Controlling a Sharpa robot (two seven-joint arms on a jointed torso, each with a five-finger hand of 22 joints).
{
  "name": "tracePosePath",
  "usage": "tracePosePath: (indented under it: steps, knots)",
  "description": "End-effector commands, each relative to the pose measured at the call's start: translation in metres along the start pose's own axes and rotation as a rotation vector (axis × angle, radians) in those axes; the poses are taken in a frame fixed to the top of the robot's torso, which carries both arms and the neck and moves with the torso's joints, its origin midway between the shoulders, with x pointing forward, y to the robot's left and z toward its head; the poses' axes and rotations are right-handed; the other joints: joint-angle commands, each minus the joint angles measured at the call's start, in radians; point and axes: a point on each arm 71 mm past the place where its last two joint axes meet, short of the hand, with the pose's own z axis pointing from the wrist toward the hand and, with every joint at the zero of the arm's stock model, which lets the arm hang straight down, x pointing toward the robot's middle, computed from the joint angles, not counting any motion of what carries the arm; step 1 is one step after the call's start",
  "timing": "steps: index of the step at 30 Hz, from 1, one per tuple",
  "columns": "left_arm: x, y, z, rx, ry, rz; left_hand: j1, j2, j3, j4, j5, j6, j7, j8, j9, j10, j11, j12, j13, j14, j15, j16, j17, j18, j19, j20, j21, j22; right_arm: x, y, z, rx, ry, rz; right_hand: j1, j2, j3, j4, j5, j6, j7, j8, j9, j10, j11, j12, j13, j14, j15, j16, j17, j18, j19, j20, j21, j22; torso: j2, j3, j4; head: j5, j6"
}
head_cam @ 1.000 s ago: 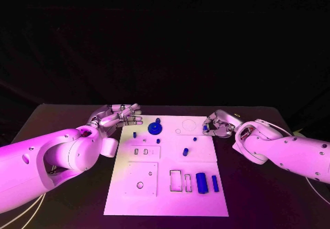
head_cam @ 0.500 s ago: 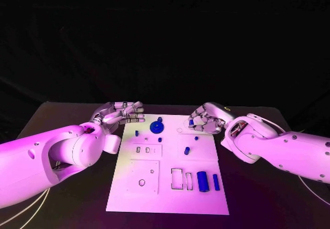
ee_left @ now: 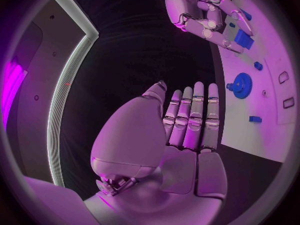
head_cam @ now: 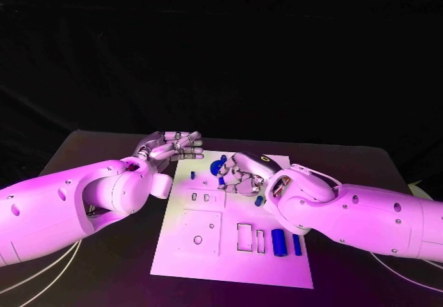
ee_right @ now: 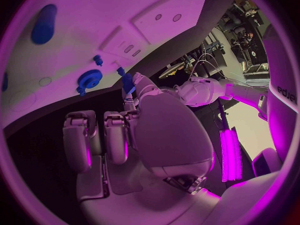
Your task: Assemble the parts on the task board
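The right robot hand [head_cam: 242, 176] hangs over the far half of the board [head_cam: 205, 256], pinching a small blue part [ee_right: 127, 82] beside the gear [head_cam: 217, 168]. The left robot hand [head_cam: 173, 147] hovers off the board's far left corner, fingers straight, holding nothing.

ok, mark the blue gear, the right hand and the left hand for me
blue gear [ee_left: 241, 85]: left wrist view, on its toothed face.
right hand [head_cam: 242, 174]: head view, on the hand's middle, over the board.
left hand [head_cam: 173, 146]: head view, on the hand's middle, beside the board's far corner.
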Motion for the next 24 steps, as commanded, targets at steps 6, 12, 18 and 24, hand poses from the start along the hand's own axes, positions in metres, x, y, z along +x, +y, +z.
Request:
tracePosePath:
  steps: [6, 12, 18, 24]
  knots:
    - [0.006, 0.0, 0.001, 0.001, 0.03, -0.009, 0.007, -0.001, 0.0, -0.005, 0.0, 0.005, 0.0, -0.006, 0.001, 0.005, 0.0, -0.007, -0.002, -0.001, -0.002, -0.006, 0.002, 0.01, -0.008, -0.001, 0.003, 0.001, 0.026, 0.012, 0.012, 0.028, 0.077, -0.102, -0.019, -0.003, 0.007, 0.002, -0.002, 0.029, -0.028, 0.023, 0.023, 0.02, -0.01, 0.004, 0.146, 0.102, -0.008, 0.006, 0.263, -0.017, 0.07, -0.007, -0.001, 0.227, 0.002, 0.0005, 0.0014, 0.012, -0.008]
    - [0.007, 0.0, 0.001, 0.001, 0.032, -0.01, 0.009, -0.001, 0.001, -0.006, 0.0, 0.005, 0.001, -0.007, 0.0, 0.005, 0.001, -0.007, -0.002, -0.001, -0.002, -0.007, 0.002, 0.01, -0.009, -0.001, 0.004, 0.002, 0.038, 0.016, 0.015, 0.032, 0.096, -0.112, -0.024, -0.006, 0.007, 0.004, 0.003, 0.027, -0.027, 0.023, 0.023, 0.02, -0.009, 0.003, 0.145, 0.102, -0.008, 0.006, 0.263, -0.016, 0.07, -0.008, -0.002, 0.227, 0.002, 0.0013, 0.0006, 0.016, -0.013]
    - [0.008, 0.0, 0.001, 0.0, 0.034, -0.01, 0.01, -0.001, 0.002, -0.007, 0.0, 0.005, 0.001, -0.007, 0.0, 0.004, 0.001, -0.008, -0.002, -0.002, -0.002, -0.008, 0.002, 0.01, -0.009, -0.001, 0.004, 0.002, 0.043, 0.015, 0.016, 0.048, 0.107, -0.123, -0.036, -0.009, 0.005, 0.009, 0.008, 0.025, -0.027, 0.023, 0.024, 0.019, -0.009, 0.002, 0.144, 0.102, -0.008, 0.006, 0.263, -0.017, 0.071, -0.008, -0.001, 0.228, 0.002, 0.0009, -0.0008, 0.016, -0.014]
    - [0.009, 0.0, 0.001, -0.002, 0.039, -0.012, 0.012, -0.001, 0.002, -0.008, 0.0, 0.005, 0.002, -0.008, 0.0, 0.004, 0.001, -0.009, -0.002, -0.002, -0.001, -0.008, 0.002, 0.01, -0.01, -0.001, 0.004, 0.002, 0.046, 0.016, 0.017, 0.055, 0.111, -0.125, -0.043, -0.014, 0.003, 0.011, 0.01, 0.024, -0.026, 0.024, 0.025, 0.019, -0.008, 0.001, 0.144, 0.102, -0.008, 0.006, 0.263, -0.016, 0.07, -0.008, -0.003, 0.227, 0.003, 0.0015, 0.0007, 0.015, -0.016]
